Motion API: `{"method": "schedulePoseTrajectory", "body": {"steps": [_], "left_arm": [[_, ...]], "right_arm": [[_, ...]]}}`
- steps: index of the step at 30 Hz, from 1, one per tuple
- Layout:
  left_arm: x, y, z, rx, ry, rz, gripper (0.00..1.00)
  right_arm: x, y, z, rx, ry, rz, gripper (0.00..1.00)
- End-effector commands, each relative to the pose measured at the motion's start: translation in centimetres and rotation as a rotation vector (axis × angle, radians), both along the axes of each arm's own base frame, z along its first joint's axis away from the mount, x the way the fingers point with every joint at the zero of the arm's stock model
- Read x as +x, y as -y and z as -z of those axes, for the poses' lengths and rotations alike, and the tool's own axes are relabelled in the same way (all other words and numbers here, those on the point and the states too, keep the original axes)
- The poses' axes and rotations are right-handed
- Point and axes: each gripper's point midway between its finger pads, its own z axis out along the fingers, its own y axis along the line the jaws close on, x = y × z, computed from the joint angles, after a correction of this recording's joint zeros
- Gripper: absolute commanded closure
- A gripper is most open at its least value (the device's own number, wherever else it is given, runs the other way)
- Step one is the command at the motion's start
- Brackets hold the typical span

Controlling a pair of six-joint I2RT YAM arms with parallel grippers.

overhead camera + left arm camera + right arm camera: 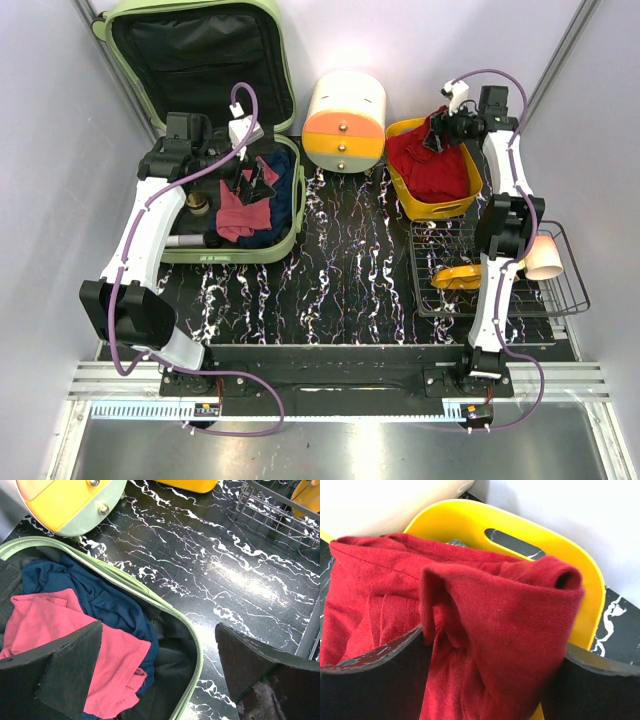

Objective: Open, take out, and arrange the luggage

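Luggage [195,65] lies open at the far left of the black, white-veined table [340,260], its lid raised toward the pale grey wall [50,150], with pink cloth [240,215] and navy cloth [282,185] inside. Left gripper [157,627] hangs over them, fingers spread wide and empty. At the far right, right gripper [492,640] stands wide with red cloth [485,595] bunched between its fingers above the yellow bin [520,530].

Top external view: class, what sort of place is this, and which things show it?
Probably a robot lab test cell, not a home: a left arm and right arm mounted at the black marbled table, plain walls closing it in, and staged props such as the luggage lying open.
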Motion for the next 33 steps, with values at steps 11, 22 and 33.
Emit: {"method": "schedulePoseTrajectory", "body": {"steps": [11,22,33], "left_arm": [[1.8,-2.4,-1.1,-0.062,-0.033,-0.118,0.01],[2.6,-5.0,0.1,-0.09,-0.094,-0.217,0.01],[4.1,-12.2,6.1,-0.009,-0.264,-0.535,0.01]], "right_arm": [[1.2,2.8,-13.0,0.003,0.24,0.24,0.04],[-1.0,0.9,-6.9,0.096,0.011,0.294,0.09],[-3.6,-0.7,10.3,-0.069,-0.35,0.235,0.08]]}}
